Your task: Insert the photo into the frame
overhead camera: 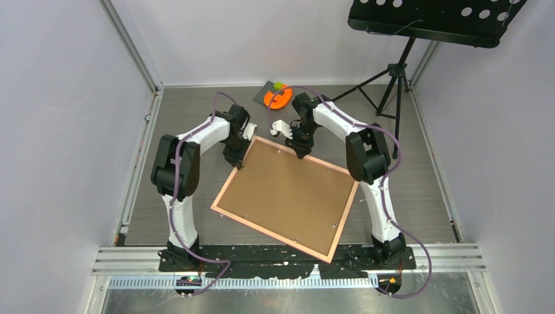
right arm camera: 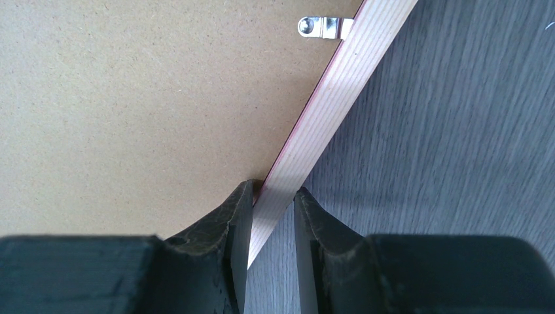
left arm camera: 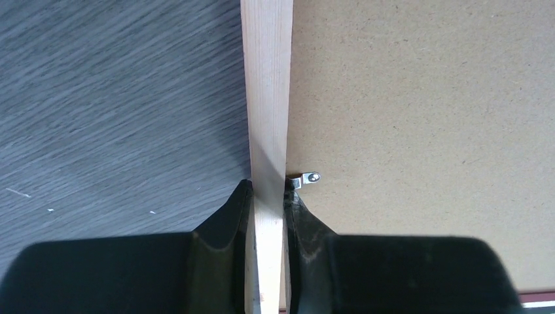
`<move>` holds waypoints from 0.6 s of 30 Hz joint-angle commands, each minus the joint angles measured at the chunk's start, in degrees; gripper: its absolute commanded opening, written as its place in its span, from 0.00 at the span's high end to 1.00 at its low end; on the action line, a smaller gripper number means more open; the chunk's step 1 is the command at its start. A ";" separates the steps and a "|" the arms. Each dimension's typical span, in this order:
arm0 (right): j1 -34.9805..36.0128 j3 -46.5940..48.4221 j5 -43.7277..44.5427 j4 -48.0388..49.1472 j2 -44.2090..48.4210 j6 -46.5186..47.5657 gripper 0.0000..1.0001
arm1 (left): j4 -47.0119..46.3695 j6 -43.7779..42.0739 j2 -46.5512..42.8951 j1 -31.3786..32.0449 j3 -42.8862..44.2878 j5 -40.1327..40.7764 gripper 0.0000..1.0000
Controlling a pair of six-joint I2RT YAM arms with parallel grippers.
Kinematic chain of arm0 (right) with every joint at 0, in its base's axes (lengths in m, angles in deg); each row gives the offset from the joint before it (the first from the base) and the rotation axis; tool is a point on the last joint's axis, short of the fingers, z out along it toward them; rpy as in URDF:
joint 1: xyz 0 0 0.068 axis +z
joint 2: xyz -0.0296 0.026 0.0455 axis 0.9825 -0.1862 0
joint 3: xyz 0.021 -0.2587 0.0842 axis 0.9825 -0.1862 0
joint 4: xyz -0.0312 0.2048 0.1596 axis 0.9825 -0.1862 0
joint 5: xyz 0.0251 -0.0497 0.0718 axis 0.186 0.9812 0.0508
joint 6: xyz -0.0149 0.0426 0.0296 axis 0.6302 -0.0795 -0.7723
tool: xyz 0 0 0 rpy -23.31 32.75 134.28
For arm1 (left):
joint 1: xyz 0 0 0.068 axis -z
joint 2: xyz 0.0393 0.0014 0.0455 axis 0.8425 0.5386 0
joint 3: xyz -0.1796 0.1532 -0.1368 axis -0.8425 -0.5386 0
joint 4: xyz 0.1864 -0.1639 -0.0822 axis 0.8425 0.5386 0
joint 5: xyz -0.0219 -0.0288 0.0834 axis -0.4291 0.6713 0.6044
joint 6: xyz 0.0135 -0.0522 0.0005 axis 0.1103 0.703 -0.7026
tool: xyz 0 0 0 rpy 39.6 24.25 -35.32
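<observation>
Two grippers pinch the frame, which lies askew on the table with its brown backing board facing up. The left gripper is clamped across the frame's left rail near the far corner. One finger is on the outer side and the other is over the board, just beside a small metal clip. The right gripper is clamped across the frame's far rail, near that same corner. An orange spool sits beyond the frame.

Top camera looked steeply down from behind the arm bases; wrist cameras peered close past left gripper and right gripper at rails of the frame, at its 10 and 1 o'clock overhead
</observation>
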State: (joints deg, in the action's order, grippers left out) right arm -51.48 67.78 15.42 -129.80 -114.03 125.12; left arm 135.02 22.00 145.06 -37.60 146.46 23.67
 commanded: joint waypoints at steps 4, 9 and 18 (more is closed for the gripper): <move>0.94 -1.64 -1.73 0.29 2.36 1.73 0.94 | -2.45 -0.46 0.47 -0.32 3.29 0.13 0.82; 0.94 -2.07 -1.20 2.91 2.80 -0.61 0.94 | -1.35 -0.02 -0.40 -0.35 1.94 -0.03 0.56; 1.07 1.08 0.57 6.24 2.40 -5.33 0.94 | 0.39 -0.14 -3.22 -3.07 -1.17 -3.12 0.50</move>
State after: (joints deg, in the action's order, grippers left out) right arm -51.48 66.73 16.04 -128.05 -113.39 120.64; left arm 135.11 22.37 145.44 -38.60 146.76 23.27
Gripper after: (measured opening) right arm 0.310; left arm 0.532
